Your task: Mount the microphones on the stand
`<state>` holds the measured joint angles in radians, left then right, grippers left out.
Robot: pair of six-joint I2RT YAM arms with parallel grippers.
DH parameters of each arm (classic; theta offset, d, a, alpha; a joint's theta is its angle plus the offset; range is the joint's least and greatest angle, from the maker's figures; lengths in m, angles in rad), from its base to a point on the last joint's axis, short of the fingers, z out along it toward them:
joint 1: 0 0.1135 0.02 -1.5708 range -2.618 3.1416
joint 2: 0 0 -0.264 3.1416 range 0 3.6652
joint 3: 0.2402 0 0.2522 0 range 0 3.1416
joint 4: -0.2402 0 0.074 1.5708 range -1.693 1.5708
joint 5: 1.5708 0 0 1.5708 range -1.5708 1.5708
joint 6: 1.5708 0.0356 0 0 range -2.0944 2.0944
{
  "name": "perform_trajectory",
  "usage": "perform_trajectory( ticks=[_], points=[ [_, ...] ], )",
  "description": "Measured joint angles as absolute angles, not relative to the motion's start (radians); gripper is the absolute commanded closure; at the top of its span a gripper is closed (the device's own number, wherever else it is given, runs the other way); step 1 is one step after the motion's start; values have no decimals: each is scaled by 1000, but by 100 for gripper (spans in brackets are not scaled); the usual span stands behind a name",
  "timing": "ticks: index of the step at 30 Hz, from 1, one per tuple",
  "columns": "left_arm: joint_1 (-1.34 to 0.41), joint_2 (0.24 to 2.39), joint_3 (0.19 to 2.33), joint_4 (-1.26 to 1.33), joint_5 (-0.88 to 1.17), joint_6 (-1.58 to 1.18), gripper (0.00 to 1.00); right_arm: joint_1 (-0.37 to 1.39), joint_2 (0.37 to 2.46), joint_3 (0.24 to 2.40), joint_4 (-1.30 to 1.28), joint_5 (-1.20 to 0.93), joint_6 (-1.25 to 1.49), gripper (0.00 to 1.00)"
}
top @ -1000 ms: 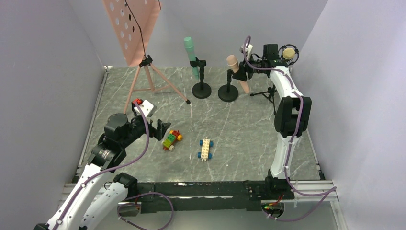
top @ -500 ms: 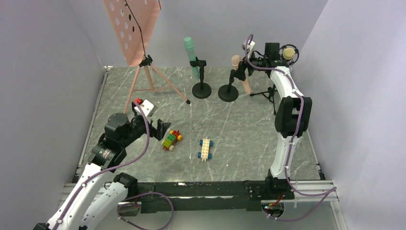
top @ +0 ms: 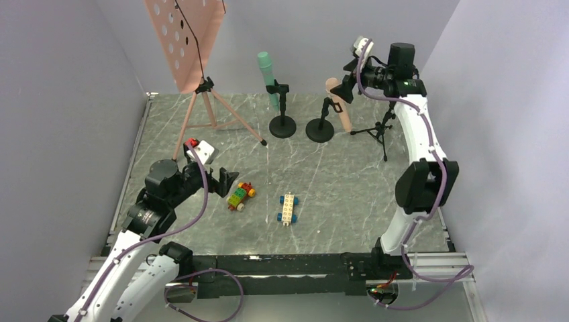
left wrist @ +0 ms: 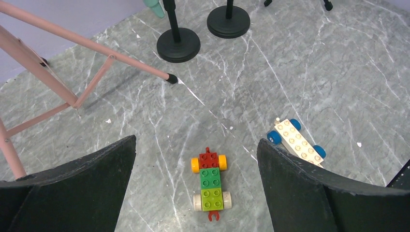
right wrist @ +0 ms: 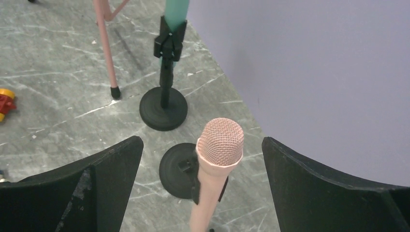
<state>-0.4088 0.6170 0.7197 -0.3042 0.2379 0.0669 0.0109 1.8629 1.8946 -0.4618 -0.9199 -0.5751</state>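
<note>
The salmon pink microphone [top: 339, 106] leans in the clip of a black round-base stand [top: 319, 130]. Its mesh head [right wrist: 220, 142] points up between my right gripper's fingers [right wrist: 111, 169] without touching them. My right gripper [right wrist: 203, 140] is open and hovers just above it [top: 347, 82]. The mint green microphone [top: 267, 77] sits clipped in the other round-base stand [top: 282, 126], also seen in the right wrist view [right wrist: 163, 108]. My left gripper [left wrist: 197, 140] is open and well over the table, above a toy-brick car [left wrist: 210, 181].
A pink music stand with a perforated panel [top: 184, 40] spreads tripod legs [top: 201, 114] at the back left. A small black tripod [top: 379, 129] stands at the back right. Two toy-brick cars [top: 240, 196] [top: 288, 208] lie mid-table. Walls close in the back and sides.
My right gripper opened, let go of the pink microphone and rose up and back to the right. The microphone stays in its stand's clip. The left arm has not moved.
</note>
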Motion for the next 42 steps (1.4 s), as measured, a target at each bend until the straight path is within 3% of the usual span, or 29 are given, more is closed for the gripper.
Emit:
perform_trajectory(
  ticks=[9,16,22,31,42],
  points=[
    [-409,607,721,-313,195,59,1,-17,1497,1544,-441,-900,-525,0],
    [-407,645,726,-350,118,37,1,-219,1185,1272,-400,-926,-287,0],
    [-368,622,762,-391,45,11,1,-251,951,1069,-416,-752,-144,0],
    [-207,560,740,-408,-20,-74,1,-254,788,925,-413,-549,-47,0],
    [-196,509,704,-430,-29,-63,1,-274,749,807,-345,-506,-19,0]
  ],
)
